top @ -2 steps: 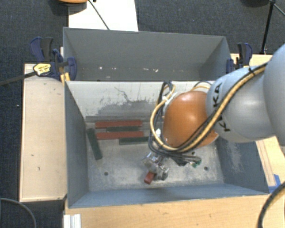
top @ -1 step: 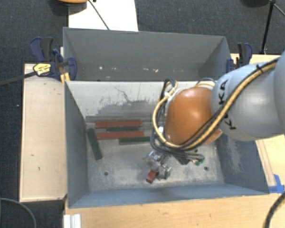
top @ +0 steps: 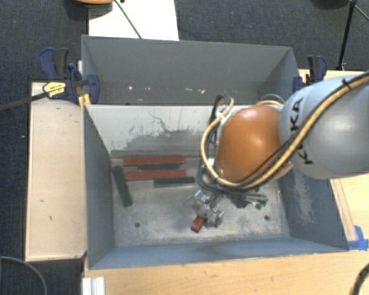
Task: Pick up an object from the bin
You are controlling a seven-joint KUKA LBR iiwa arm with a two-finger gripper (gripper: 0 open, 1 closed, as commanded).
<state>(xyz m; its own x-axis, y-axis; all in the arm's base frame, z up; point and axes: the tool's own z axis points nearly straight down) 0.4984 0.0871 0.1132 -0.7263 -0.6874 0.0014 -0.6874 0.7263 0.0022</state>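
My gripper (top: 208, 214) is low over the bin floor, near the front middle, under the orange wrist cover. A small reddish-brown block (top: 197, 225) lies right at its fingertips, touching or nearly touching them; whether it sits between the fingers is not visible. A small dark green piece (top: 259, 204) lies just to the right of the gripper, partly hidden by the arm.
Two long red bars (top: 154, 161) (top: 149, 174) and two dark green bars (top: 174, 180) (top: 158, 167) lie side by side left of the gripper. A dark green bar (top: 122, 186) lies at an angle near the left wall. The arm covers the bin's right part.
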